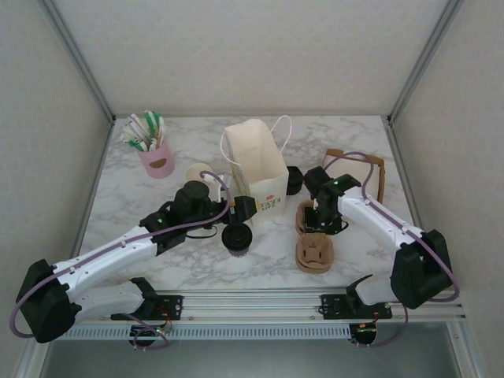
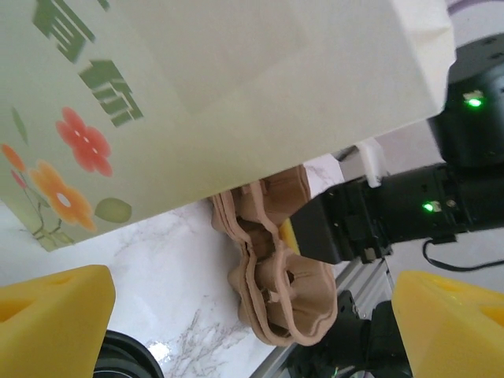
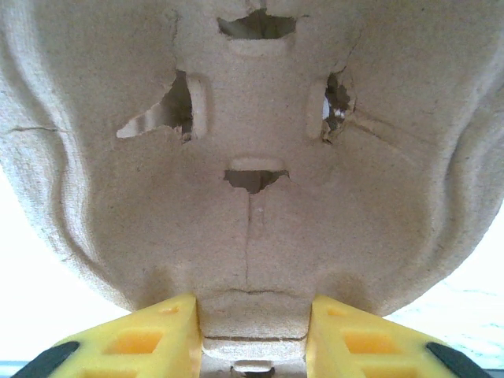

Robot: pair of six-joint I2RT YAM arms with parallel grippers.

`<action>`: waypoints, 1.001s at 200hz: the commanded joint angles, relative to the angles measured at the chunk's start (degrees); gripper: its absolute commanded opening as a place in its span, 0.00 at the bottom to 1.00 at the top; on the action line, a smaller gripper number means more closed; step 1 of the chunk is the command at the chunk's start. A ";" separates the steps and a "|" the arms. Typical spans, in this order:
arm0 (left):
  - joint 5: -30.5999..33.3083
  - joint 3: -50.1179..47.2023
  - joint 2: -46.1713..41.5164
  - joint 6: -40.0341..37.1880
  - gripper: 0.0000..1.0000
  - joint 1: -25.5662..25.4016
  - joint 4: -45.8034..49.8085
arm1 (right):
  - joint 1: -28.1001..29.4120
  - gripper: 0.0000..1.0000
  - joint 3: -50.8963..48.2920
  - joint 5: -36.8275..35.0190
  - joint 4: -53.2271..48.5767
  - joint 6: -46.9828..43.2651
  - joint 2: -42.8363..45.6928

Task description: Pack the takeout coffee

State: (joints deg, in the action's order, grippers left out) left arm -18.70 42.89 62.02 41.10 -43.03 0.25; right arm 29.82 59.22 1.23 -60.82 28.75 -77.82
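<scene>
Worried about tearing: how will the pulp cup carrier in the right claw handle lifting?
Probably light and fairly stiff: the pulp cup carrier holds its moulded shape. Likely fragile: tears show around its slots. May hang level, since the right claw pinches the middle bridge.

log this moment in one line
left gripper: open at coffee cup | right gripper: shut on cup carrier | bag: upright, open | coffee cup: outside bag

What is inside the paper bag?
From above, the bag stands open and only its pale inner walls show. Its floor is hidden behind the front wall. The coffee cup stands outside, in front of it.
</scene>
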 commanded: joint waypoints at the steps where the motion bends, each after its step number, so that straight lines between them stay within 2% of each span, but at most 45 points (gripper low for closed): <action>1: 4.95 5.04 -2.03 -3.02 0.91 0.50 3.51 | 0.41 0.35 3.13 -0.49 -2.45 0.67 4.25; 60: 16.95 21.62 0.93 -10.73 0.88 1.12 18.50 | 0.45 0.35 8.66 -0.69 -4.81 0.58 12.71; 89: 18.52 30.56 4.00 -14.22 0.84 4.05 23.48 | 0.42 0.35 12.94 -0.05 -6.05 -0.40 14.79; 118: 16.40 40.01 9.13 -16.98 0.81 9.57 26.35 | 0.45 0.35 17.01 0.92 -6.42 -1.37 15.59; 172: 5.02 54.15 22.05 -17.85 0.72 24.19 25.33 | 0.47 0.35 23.03 4.65 -5.85 -3.22 15.62; 200: 0.50 62.22 31.25 -19.40 0.61 28.61 25.93 | 0.43 0.35 25.86 6.17 -6.35 -4.61 15.15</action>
State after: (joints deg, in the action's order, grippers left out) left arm -11.55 98.76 86.70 24.05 -17.28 25.41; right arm 29.89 81.56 4.93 -66.11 26.28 -62.78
